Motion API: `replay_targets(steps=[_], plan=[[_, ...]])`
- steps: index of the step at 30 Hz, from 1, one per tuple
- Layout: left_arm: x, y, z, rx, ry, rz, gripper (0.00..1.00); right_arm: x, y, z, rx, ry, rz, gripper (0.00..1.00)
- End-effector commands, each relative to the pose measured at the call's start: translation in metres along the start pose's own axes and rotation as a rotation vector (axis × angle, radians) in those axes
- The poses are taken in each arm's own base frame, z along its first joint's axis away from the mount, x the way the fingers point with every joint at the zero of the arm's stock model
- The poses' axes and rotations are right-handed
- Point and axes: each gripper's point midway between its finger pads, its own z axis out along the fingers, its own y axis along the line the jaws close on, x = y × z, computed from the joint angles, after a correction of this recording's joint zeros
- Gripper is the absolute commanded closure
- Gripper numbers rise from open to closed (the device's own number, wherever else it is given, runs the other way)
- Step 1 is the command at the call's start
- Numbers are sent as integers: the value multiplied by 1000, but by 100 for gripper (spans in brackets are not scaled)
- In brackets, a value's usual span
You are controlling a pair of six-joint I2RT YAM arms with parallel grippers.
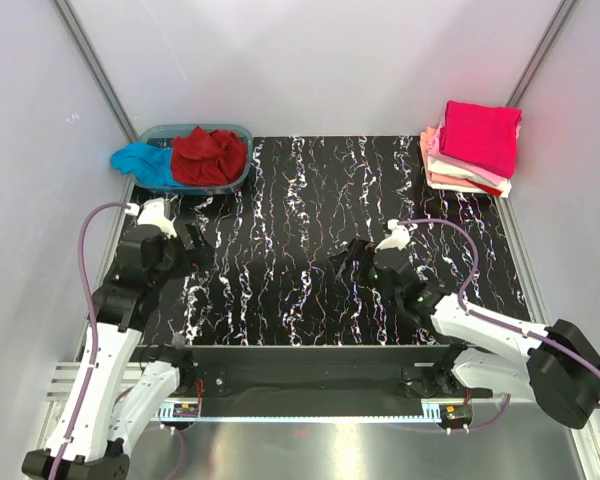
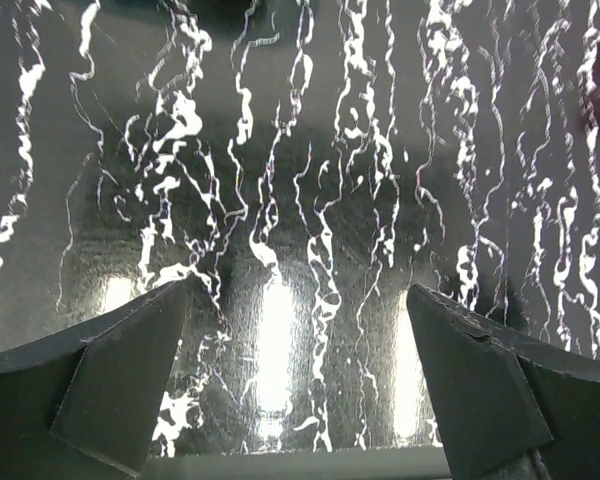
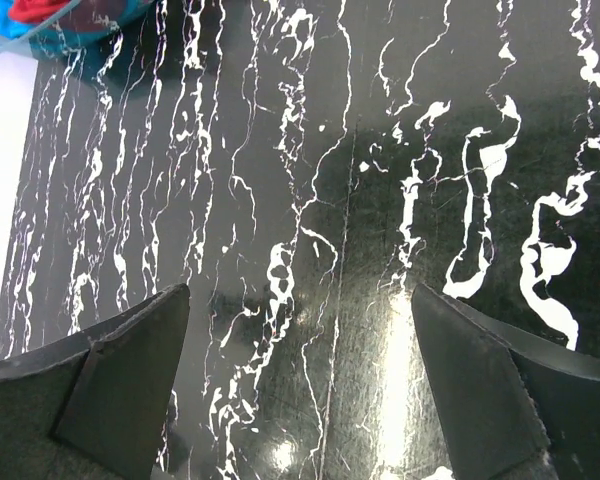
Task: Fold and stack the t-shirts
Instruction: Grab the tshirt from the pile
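Top external view: translucent blue-grey tub [image 1: 238, 131] is sitting at the far left of the marbled black table [image 1: 280, 210], holding a crumpled dark red t-shirt [image 1: 208, 155]. A turquoise t-shirt [image 1: 140, 162] is spilling over the tub's left wall. A folded stack [image 1: 465, 178], with a magenta t-shirt [image 1: 480, 135] topping pale layers, is lying well to the right of the tub. Left gripper [image 1: 195, 245] is hovering just in front of the tub, jaws spread wide, gripping nothing. Right gripper [image 1: 345, 258] is hanging nearer and farther right of the tub, likewise gaping and empty.
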Motion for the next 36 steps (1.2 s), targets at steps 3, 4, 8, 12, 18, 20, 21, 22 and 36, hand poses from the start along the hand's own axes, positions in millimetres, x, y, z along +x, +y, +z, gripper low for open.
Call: replay_targets(steps=[3, 4, 8, 12, 18, 20, 21, 22, 36], plan=[[-15, -13, -6, 54, -30, 17, 1, -15, 15, 2, -26, -31, -12, 0], [-16, -14, -7, 60, -34, 18, 1, -3, 27, 1, -98, 30, -40, 0], [-25, -16, -12, 72, -96, -7, 1, 12, 51, -4, -266, 97, -120, 0], [-57, -9, -9, -10, -182, -50, 1, 11, 50, -3, -260, 88, -112, 0], [-106, -7, 42, -175, -59, -20, 1, 8, 41, 0, -211, 64, -91, 0], [-116, -4, 73, -198, -31, -24, 1, 8, 41, 1, -205, 66, -88, 0], [-133, -8, 79, -193, -58, -31, 1, 10, 41, 2, -208, 74, -91, 0], [-141, -7, 88, -201, -64, -41, 1, 9, 41, 2, -208, 74, -92, 0], [-205, 12, 259, -241, 9, -100, 1, 11, 44, 4, -228, 74, -104, 0]])
